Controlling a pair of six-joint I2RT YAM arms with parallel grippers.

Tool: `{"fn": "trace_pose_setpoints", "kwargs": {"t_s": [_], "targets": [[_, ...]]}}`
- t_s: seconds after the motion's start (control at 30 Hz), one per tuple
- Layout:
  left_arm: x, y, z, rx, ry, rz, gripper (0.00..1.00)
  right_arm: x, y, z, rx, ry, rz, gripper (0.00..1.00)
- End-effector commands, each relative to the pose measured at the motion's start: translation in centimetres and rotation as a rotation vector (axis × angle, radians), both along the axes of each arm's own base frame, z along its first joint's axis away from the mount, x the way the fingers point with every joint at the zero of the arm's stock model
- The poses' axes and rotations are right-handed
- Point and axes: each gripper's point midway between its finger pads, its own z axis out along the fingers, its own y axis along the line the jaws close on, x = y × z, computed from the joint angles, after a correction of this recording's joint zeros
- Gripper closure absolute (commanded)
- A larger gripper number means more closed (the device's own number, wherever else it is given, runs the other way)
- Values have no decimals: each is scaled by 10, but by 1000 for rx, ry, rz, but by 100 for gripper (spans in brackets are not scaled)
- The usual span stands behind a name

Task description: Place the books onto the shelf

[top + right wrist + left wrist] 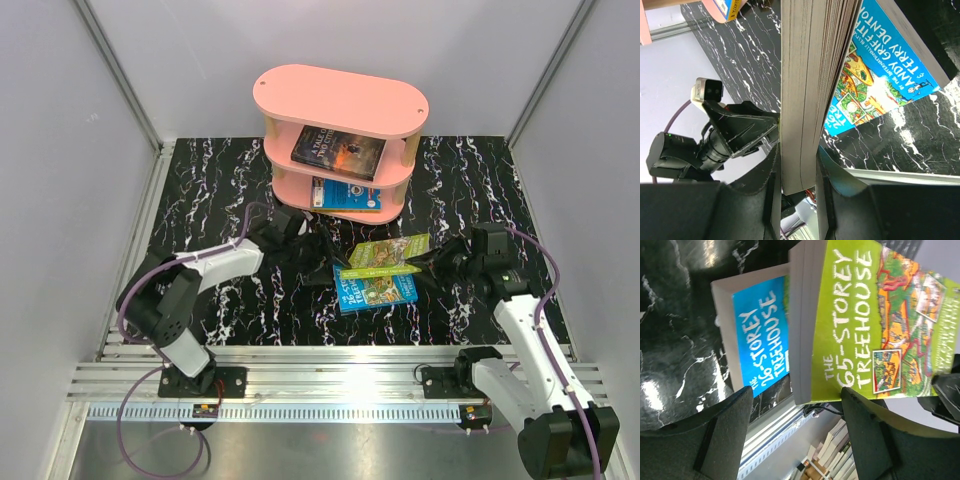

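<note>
Black marbled table (pixel 200 200), arm bases at the near edge. Closest to them, about mid-table and a bit right: blue book (pixel 375 290) lying flat, cover up, "26-Storey Treehouse". Over its far edge the green book (pixel 388 253) ("65-Storey Treehouse") is held up off the table, tilted. Can't tell if it touches the blue one.

The right gripper (pixel 432 262) has the green one. Wrist view: both fingers (pixel 771 185) pinched tight on its page-edge side (pixel 805 75), with the blue book (pixel 880 65) flat underneath.

The left gripper (pixel 310 252) sits just left of both books, low over the table, jaws spread wide, gripping nothing. In its wrist view the fingers (pixel 725 435) stand apart and the green cover (pixel 850 315) is ahead of them, not clamped.

Far edge, centre: pink shelf (pixel 340 100), three tiers. Dark book (pixel 338 150) lies flat on the middle tier and a second blue book (pixel 345 193) flat on the bottom tier, both within the front edge.
</note>
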Motion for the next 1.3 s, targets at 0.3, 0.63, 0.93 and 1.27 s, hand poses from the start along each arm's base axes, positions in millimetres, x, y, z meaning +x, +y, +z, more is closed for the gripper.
{"fn": "trace_pose_setpoints", "kwargs": {"t_s": [0.3, 0.63, 0.93, 1.27], "targets": [[10, -46, 20, -316, 143, 106, 27, 12, 11, 34, 73, -140, 34, 100], [2, -65, 38, -415, 238, 127, 30, 15, 15, 50, 110, -206, 37, 100], [12, -67, 43, -403, 219, 168, 73, 12, 25, 48, 215, -226, 57, 100], [34, -71, 68, -241, 5, 86, 100, 0, 34, 56, 244, -266, 148, 98]]}}
